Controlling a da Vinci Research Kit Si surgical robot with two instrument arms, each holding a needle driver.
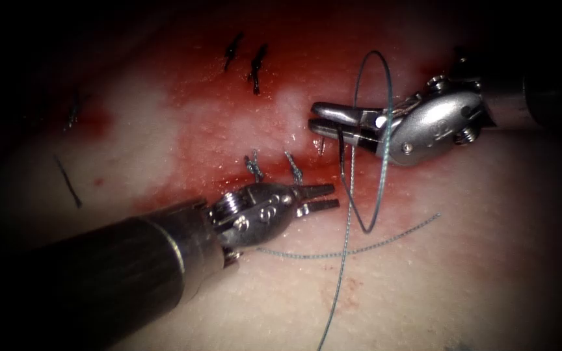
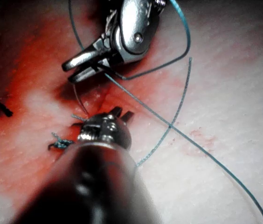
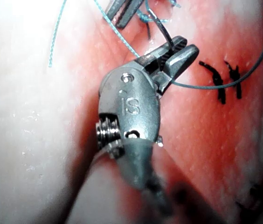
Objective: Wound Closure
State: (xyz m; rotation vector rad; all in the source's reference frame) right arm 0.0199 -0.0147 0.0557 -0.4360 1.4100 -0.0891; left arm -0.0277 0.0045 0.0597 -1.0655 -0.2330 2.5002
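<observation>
My right tool [image 1: 313,117] comes in from the right, its jaws shut on the dark curved needle [image 1: 341,153], which hangs down from them toward the red, wet tissue [image 1: 229,123]. The right wrist view has the needle [image 3: 162,29] crossing the jaws [image 3: 187,53] well back from their tips. I cannot tell whether its point is in the tissue. Teal thread [image 1: 384,143] makes a tall loop around the right tool, and another strand [image 1: 359,247] lies across the pale tissue. My left tool [image 1: 320,197] lies just below, jaws slightly open, holding nothing, and its tips [image 2: 121,113] sit close under the needle [image 2: 79,100].
Two knotted teal stitches [image 1: 253,166] [image 1: 294,170] stand beside the left tool's wrist. Two dark stitches [image 1: 257,65] sit farther back, with dark marks [image 1: 66,179] at the far left. A long strand of thread [image 1: 336,292] trails toward the bottom edge.
</observation>
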